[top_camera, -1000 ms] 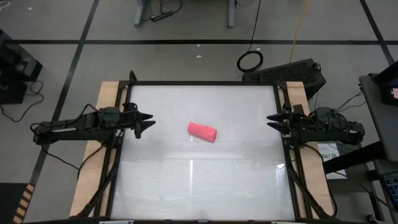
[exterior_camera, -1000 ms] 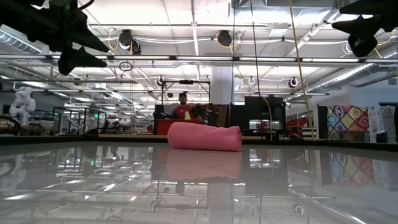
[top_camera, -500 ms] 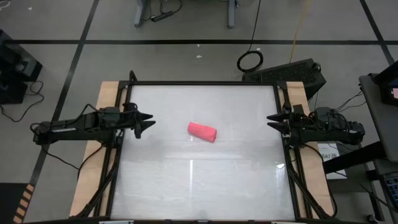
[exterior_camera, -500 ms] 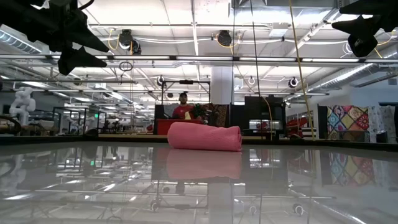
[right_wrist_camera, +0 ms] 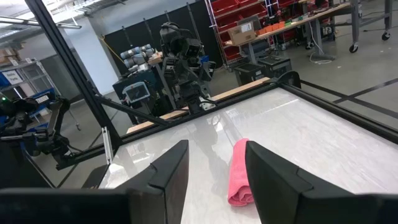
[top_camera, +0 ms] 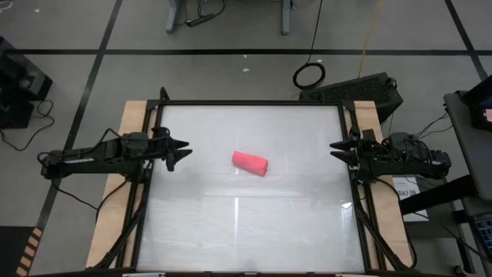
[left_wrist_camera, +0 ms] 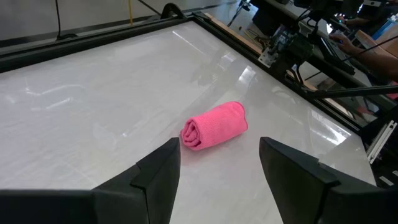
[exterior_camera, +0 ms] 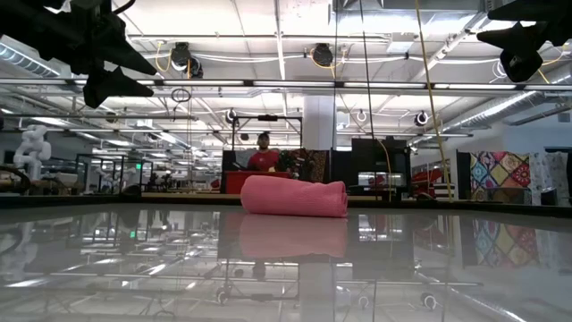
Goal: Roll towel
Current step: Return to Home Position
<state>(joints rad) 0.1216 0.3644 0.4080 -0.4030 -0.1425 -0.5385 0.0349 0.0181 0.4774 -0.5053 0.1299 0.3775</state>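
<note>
At the left edge of the table [top_camera: 254, 223] in the high view, we are holding our left gripper [top_camera: 184, 148] out over the glossy white surface, its tips pointing toward the middle of the frame. In the left wrist view this gripper [left_wrist_camera: 219, 146] is showing its two dark fingers [left_wrist_camera: 158, 171] spread wide with nothing between them. At the right edge of the table, at about the same height in the frame, we are holding our right gripper [top_camera: 334, 148] pointing inward as well. In the right wrist view it [right_wrist_camera: 216, 146] is standing only part open and empty. Between the two, a little left of the frame's centre, the towel [top_camera: 250, 162] is lying rolled into a short pink cylinder. It is slanting so that its left end is sitting nearer the top of the picture, and it is well apart from both grippers. From the left wrist we are seeing the towel [left_wrist_camera: 214, 126] with its spiral end turned toward us. From the right wrist the towel [right_wrist_camera: 240, 171] is lying lengthwise just beyond the fingers. In the low view the towel [exterior_camera: 293, 196] is resting mid-frame on the mirror-like tabletop with its reflection beneath it. Far behind it in the room, a person [exterior_camera: 264, 154] in red is showing.
</note>
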